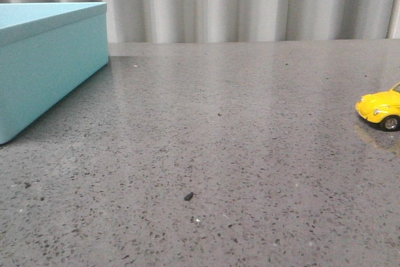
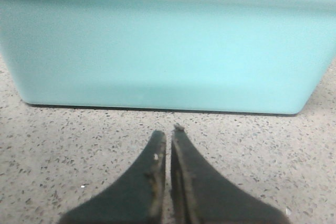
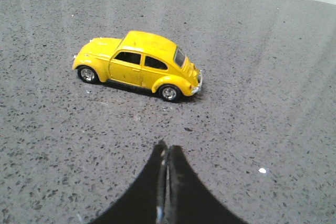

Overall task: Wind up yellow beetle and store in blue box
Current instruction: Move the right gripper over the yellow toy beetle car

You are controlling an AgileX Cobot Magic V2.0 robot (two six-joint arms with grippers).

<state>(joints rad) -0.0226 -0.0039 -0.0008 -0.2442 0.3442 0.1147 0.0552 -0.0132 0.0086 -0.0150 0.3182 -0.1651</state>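
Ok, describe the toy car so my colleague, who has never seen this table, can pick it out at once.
Start at the grey speckled table; the large turquoise blue box sits at its far left. Look to the opposite, right edge of the front view: the yellow beetle stands there on its wheels, alone. It is the only small, glossy yellow thing, with dark windows and silver hubs.

The speckled grey table (image 1: 206, 148) carries the blue box (image 1: 44, 76) and yellow beetle (image 1: 381, 109), well apart.

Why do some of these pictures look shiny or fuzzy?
Front view: the table gleams with pale glare, and the yellow beetle is cut by the frame edge. Left wrist view: the blue box looks soft and blurred. Right wrist view: light streaks cross the tabletop; the car is sharp.
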